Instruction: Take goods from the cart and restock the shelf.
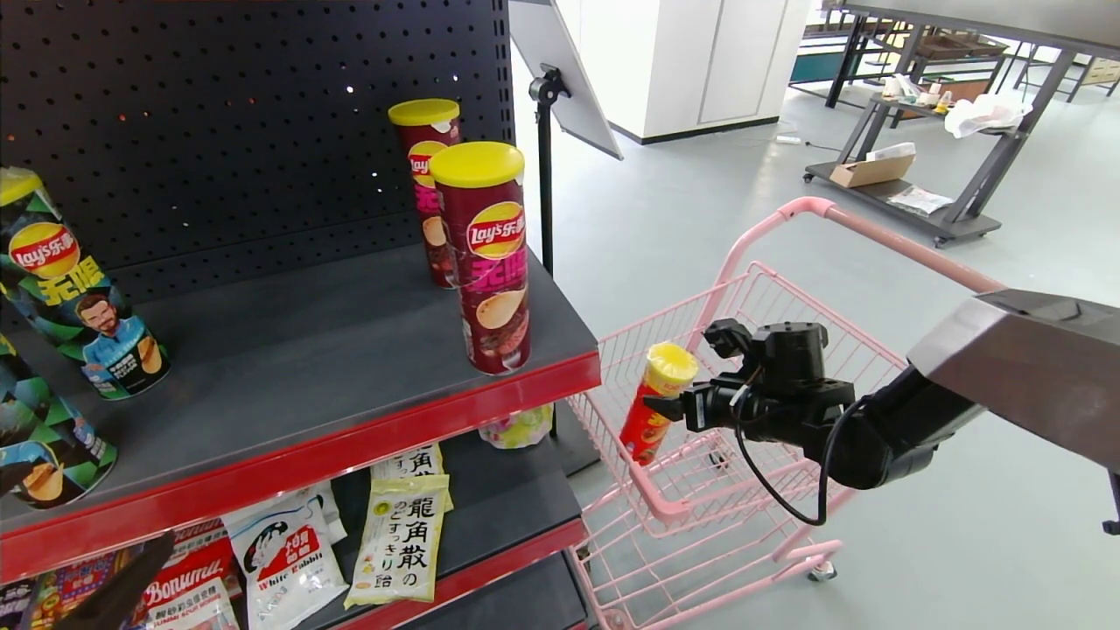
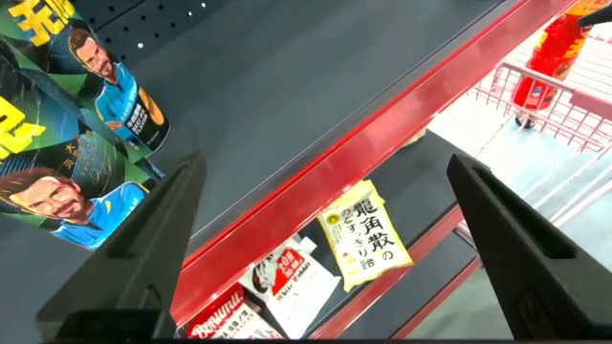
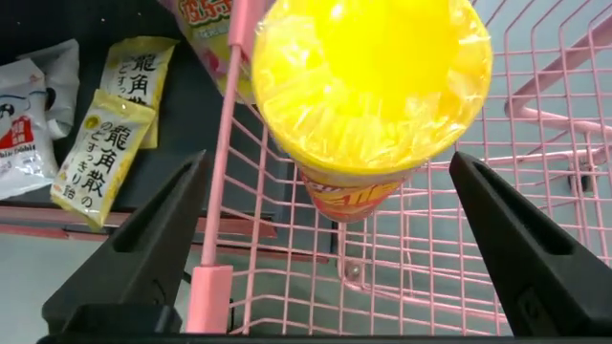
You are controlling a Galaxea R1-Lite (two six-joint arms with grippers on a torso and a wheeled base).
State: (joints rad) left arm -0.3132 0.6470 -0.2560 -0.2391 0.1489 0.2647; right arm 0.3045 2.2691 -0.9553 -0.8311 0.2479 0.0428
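L claw (image 2: 325,162) open, empty, above upper shelf (image 1: 289,350) nr green cans (image 1: 83,289). Two maroon cans (image 1: 490,262) upright at shelf's R end. Red can (image 1: 643,433) leans in pink cart (image 1: 884,234); R claw (image 1: 691,372) open, fingers either side, not gripping.

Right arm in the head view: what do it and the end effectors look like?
The right arm is black and rounded, under an angular grey metal shell on its upper segment. A black cable loops beneath the wrist. The right end effector and left end effector each have two matt black, wedge-shaped fingers; a small white label is visible on the right one.
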